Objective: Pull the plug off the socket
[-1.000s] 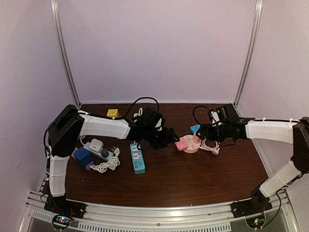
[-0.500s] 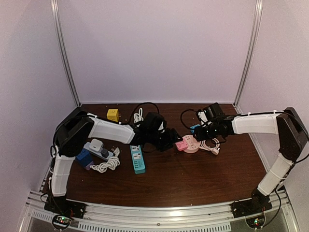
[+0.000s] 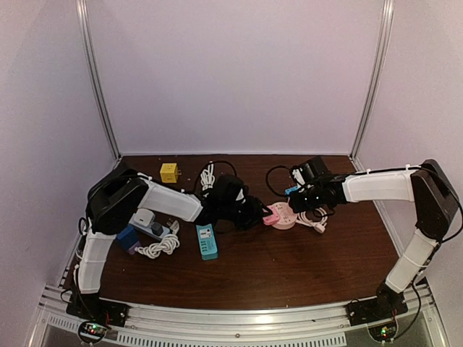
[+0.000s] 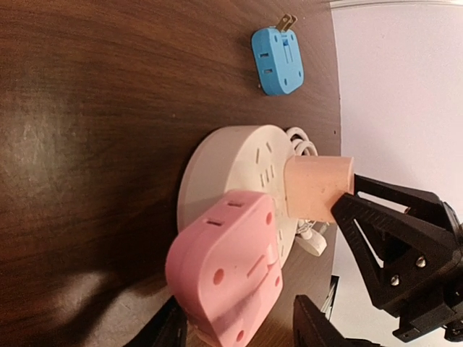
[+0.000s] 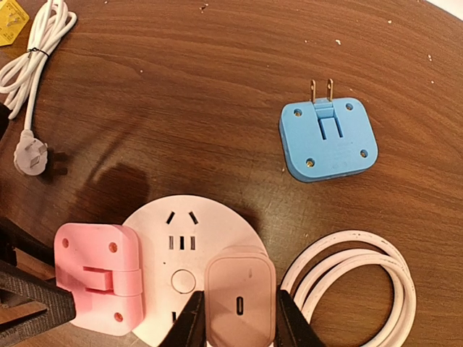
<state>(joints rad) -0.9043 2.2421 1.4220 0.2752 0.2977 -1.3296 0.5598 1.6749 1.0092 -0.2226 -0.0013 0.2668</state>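
Observation:
A round white socket [image 3: 286,216] lies on the brown table; it also shows in the left wrist view [image 4: 231,163] and the right wrist view [image 5: 181,246]. A pink flat plug [image 4: 228,271] sits in its left side, and a pale pink charger [image 5: 240,296] in its right side. My left gripper [image 4: 239,336] is open, one finger on each side of the pink plug [image 5: 98,278], the right finger apart from it. My right gripper [image 5: 240,322] is shut on the charger [image 4: 318,188], its fingers pressed on both sides near the top end.
A blue plug [image 5: 329,141] lies loose behind the socket. A coiled white cable [image 5: 362,289] lies on its right. Another white cable [image 5: 32,43] and a yellow cube [image 3: 168,172] are at the back left. A teal power strip [image 3: 205,241] and a white strip [image 3: 148,223] lie at the left.
Both arms have closed in on the socket. The left gripper moved right to the pink plug. The right gripper moved left and down onto the charger.

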